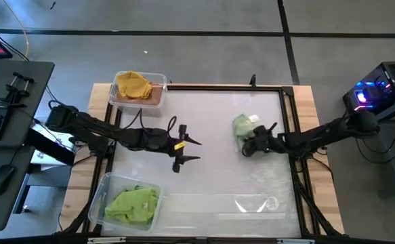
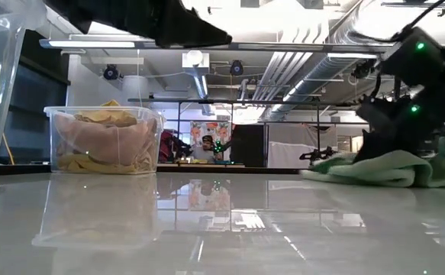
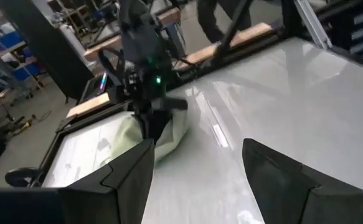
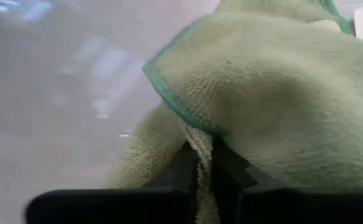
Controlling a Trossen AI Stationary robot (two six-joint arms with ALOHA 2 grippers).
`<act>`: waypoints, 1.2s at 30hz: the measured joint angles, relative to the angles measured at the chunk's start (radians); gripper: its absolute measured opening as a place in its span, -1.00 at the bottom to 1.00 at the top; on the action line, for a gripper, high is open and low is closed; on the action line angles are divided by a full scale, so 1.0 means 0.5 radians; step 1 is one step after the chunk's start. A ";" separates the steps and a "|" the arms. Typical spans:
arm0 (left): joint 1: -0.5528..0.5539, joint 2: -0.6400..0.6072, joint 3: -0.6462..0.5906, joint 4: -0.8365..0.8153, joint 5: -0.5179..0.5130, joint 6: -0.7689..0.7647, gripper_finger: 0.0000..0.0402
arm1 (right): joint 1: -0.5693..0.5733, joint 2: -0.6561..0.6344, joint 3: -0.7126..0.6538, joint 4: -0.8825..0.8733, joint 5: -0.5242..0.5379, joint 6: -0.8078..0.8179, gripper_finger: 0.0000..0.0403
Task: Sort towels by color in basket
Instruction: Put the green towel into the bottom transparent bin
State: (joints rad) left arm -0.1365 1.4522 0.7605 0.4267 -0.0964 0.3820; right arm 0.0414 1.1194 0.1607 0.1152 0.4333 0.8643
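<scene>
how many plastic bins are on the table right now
2. One bin sits at the far left corner holding yellow and pink towels; the other bin sits at the near left corner holding a lime green towel.

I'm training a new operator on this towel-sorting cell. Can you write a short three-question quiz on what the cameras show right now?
1. True or false: the right gripper is shut on the sage green towel lying on the table.
2. Which container holds the lime green towel?
A. the near-left bin
B. the far-left bin
C. neither
3. Fill in: the left gripper hangs over the middle of the table with its fingers ____.

Key
1. True; the right wrist view shows its fingers pinched on a fold of the towel.
2. A; the far-left bin holds a mustard yellow towel on pink-brown cloth.
3. open
</scene>
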 joint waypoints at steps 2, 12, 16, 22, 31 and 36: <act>-0.020 0.044 0.000 0.032 0.005 0.044 0.14 | 0.032 0.002 -0.052 0.284 -0.046 -0.109 -0.95; -0.047 0.345 0.001 0.498 0.105 0.156 0.14 | 0.150 0.002 0.056 0.822 0.001 -0.494 -0.95; -0.042 0.521 0.001 0.854 0.118 0.385 0.14 | 0.179 0.001 0.154 0.864 0.000 -0.662 -0.97; -0.042 0.699 0.086 1.162 0.117 0.691 0.22 | 0.181 0.001 0.283 0.866 -0.091 -0.802 -0.95; -0.037 0.915 0.361 1.150 -0.337 1.202 0.41 | 0.181 0.024 0.426 0.886 -0.479 -1.024 -0.94; -0.013 0.974 0.477 0.858 -0.456 1.078 0.42 | 0.183 0.128 0.515 0.884 -0.729 -1.205 -0.94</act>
State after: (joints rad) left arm -0.1431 1.9392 0.9988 0.8555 -0.3242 0.9212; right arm 0.1330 1.1834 0.4181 0.5571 0.0689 0.2620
